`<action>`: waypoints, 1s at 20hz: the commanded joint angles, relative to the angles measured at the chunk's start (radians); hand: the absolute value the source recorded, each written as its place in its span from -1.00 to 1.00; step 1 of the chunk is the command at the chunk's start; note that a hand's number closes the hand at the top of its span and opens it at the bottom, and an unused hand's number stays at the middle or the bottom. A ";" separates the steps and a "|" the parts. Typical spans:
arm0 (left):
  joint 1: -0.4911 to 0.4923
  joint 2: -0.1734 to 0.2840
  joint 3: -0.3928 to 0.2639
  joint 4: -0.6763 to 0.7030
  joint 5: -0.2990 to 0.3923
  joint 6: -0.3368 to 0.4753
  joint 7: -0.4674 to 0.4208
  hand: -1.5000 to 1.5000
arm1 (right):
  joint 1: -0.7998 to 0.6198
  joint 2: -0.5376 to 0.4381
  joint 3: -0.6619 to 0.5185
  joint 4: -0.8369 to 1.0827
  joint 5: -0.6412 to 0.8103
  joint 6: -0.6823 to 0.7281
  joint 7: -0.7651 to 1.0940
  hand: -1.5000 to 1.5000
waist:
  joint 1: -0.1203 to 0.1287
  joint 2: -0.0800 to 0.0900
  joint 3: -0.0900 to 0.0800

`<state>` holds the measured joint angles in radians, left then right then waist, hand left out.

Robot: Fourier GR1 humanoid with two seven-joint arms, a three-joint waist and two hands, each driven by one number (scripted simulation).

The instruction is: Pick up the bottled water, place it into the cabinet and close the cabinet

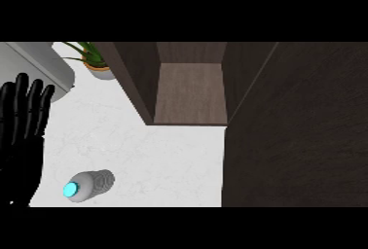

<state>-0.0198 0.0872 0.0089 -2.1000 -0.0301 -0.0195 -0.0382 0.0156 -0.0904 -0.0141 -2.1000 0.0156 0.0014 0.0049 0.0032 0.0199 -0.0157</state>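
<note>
The left robot hand showed at the view's left edge, glossy black, its long fingers straight and pointing up, released and holding nothing; it rested there over the white, faintly veined, marble-like table. The right robot hand did not show. Below and a little to the right of the left robot hand, near it but not touching, stood the bottled water: a small, rounded, pale grey translucent body with ribbed rings around its side and a bright cyan cap facing the camera. Farther to the right of the robot hand and higher in the view was the cabinet, its inside a dull brown wood grain, boxed by darker side walls. Its open door, a broad flat panel of very dark wood with fine streaks, filled the right side of the view. Above the robot hand's fingertips sat a smooth, curved light grey object, and just beyond it a small potted plant with narrow green leaves in a round pot.
</note>
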 commanded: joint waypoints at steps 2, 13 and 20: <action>0.167 -0.058 0.012 -0.117 -0.091 0.102 -0.025 -1.00 | 0.080 -0.017 -0.001 -0.065 -0.009 0.021 0.044 -1.00 | 0.005 -0.026 0.015; 0.545 -0.087 -0.342 -0.325 -0.077 0.725 -0.063 -1.00 | 0.333 -0.026 0.086 -0.281 -0.188 0.139 0.153 -1.00 | 0.004 -0.037 0.016; 0.782 -0.087 -0.771 -0.337 -0.240 0.877 -0.292 -1.00 | 0.435 -0.022 0.100 -0.383 -0.206 0.153 0.166 -1.00 | 0.012 -0.033 0.017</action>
<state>0.6507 0.0012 -0.5534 -2.4211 -0.1642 0.7599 -0.2183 0.3979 -0.1120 0.0815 -2.4133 -0.1707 0.1467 0.1495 0.0137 -0.0141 0.0004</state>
